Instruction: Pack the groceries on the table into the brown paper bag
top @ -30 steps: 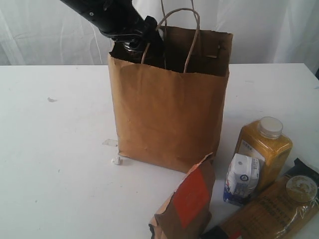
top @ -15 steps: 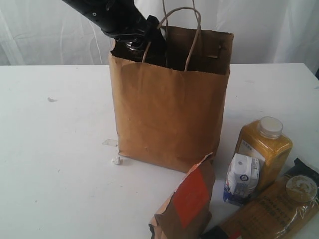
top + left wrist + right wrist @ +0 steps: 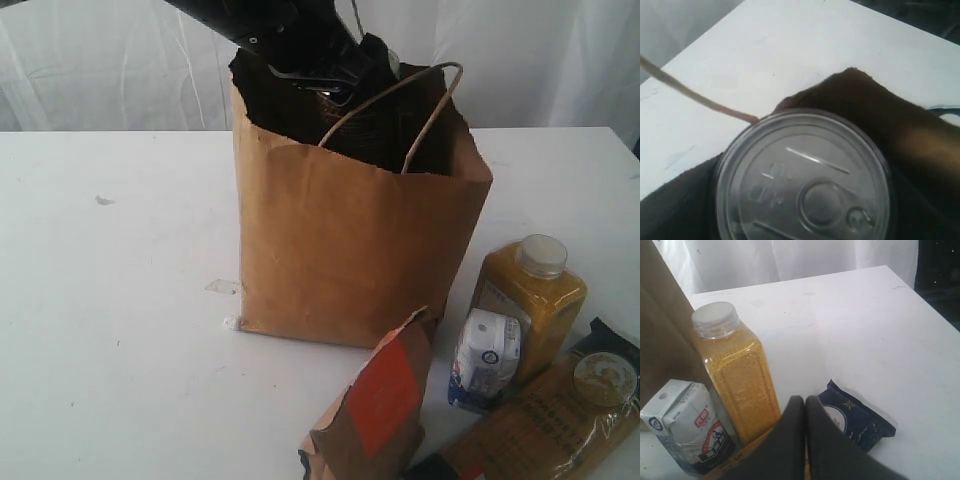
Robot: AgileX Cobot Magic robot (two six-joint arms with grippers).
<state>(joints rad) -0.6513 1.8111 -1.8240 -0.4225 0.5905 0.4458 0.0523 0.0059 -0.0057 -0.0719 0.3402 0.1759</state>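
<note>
Brown paper bag, dark can at rim

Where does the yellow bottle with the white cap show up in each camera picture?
Exterior view: the yellow bottle stands right of the brown paper bag, behind the white-blue carton.
Left wrist view: not in it.
Right wrist view: the yellow bottle upright beside the white-blue carton.
Shared landmark: the carton.
</note>
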